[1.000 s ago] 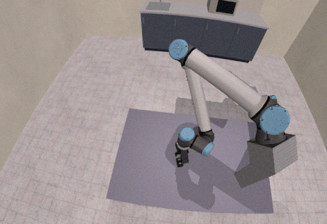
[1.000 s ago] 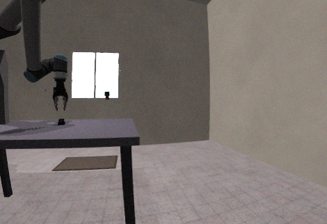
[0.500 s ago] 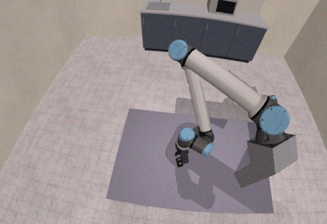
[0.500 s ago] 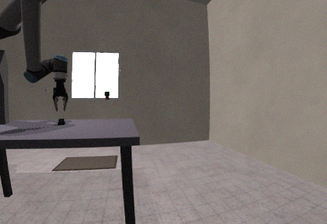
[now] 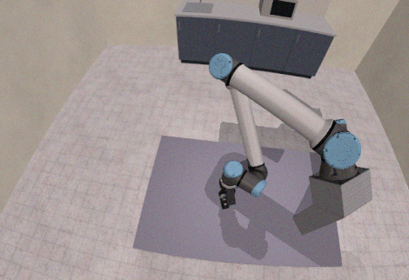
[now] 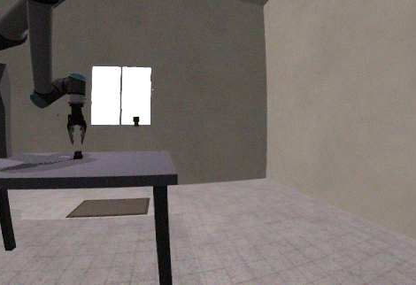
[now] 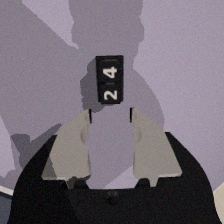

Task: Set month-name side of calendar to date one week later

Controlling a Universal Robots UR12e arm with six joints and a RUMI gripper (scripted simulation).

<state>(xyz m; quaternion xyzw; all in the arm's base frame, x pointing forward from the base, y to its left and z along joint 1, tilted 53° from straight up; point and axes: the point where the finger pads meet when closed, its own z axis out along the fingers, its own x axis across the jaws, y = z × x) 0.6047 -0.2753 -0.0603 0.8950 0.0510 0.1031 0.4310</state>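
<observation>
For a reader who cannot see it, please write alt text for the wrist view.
Looking down from the wrist, a small black calendar block lies on the purple table top showing white digits 2 and 4, turned sideways in this view. The gripper hangs above it, its two pale fingers partly closed with nothing between them, and the arm's shadow falls across the table.

A purple-grey bench (image 5: 177, 209) is seen from above on a pale tiled floor (image 5: 90, 130). A grey block (image 5: 351, 200) is set at the right edge of the bench, and the arm (image 5: 277, 102) is fixed on top of it. The arm is made of 2 long pale tubes with blue round caps at the joints. It is bent up toward the back and then down to the middle of the bench. The dark hand (image 5: 225, 199) is pointed down over the bench. Dark shadows are cast on the bench under the arm. A long dark blue cupboard (image 5: 251, 41) is placed by the far wall, with a box (image 5: 281, 8) on top.
</observation>
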